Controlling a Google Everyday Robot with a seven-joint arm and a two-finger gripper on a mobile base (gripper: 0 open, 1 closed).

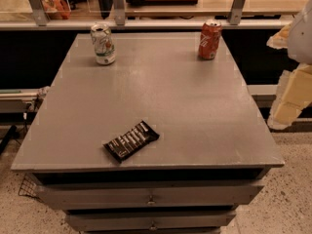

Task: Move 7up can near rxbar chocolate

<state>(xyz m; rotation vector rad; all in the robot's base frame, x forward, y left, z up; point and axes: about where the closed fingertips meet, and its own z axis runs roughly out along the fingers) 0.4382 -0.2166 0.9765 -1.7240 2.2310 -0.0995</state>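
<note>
The pale silver-white, green-marked 7up can (103,44) stands upright at the far left corner of the grey metal desk (195,111), the flat black-wrapped rxbar chocolate (131,140) lies near its front edge, and the cream gripper (291,97), whose hold I cannot tell, hangs beyond the right edge, across the desk from the can

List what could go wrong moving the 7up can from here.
1. The gripper hangs right of the table; crossing to the 7up can at the far-left corner could clip the red cola can.
2. The 7up can stands near the back edge; a bump might tip it off.
3. Landing it on the flat rxbar chocolate could leave it wobbling.
</note>
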